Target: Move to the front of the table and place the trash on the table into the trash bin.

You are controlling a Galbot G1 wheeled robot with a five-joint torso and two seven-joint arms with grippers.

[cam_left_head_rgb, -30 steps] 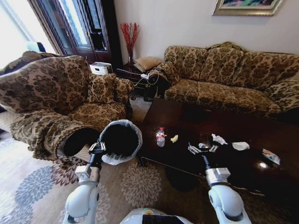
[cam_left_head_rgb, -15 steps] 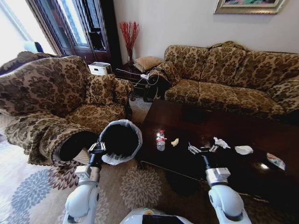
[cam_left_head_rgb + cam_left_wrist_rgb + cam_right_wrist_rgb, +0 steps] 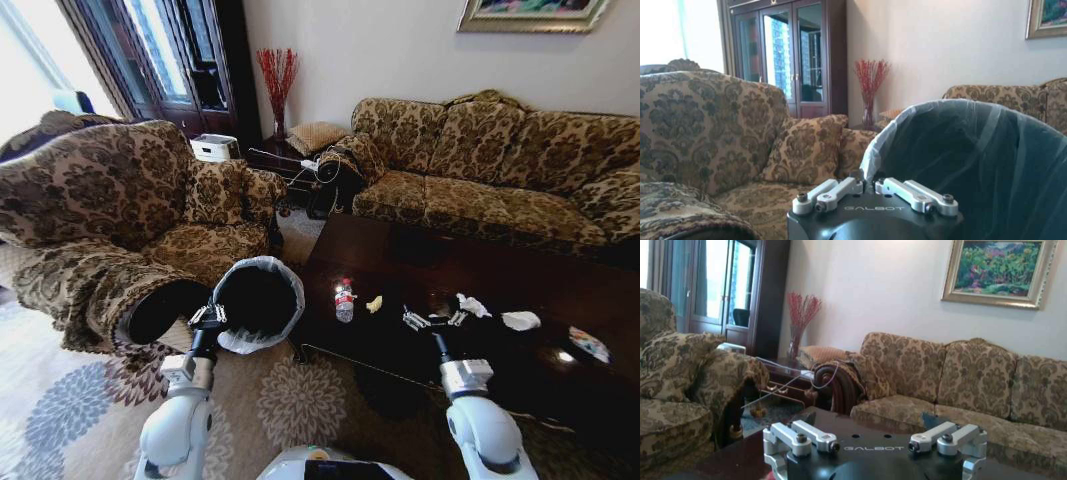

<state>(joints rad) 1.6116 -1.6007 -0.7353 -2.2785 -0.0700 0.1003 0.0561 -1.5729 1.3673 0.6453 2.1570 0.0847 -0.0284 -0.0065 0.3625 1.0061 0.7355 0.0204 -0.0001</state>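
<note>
You're looking at a home living room: floral sofas (image 3: 480, 160) far and left, a dark coffee table (image 3: 480, 290), a framed painting (image 3: 997, 271), a glass-door cabinet (image 3: 170, 55), a patterned rug (image 3: 70, 400).

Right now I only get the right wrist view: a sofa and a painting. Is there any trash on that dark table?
Observer: Yes. A clear bottle with a red cap stands upright on the table, with a yellow scrap beside it.
Operator: Anything else?
Observer: White tissues lie close to the right gripper, whose fingers are open.
Operator: Where's the bin?
Observer: The trash bin is off the table's left end, tilted, its bagged rim held by the left gripper.
</note>
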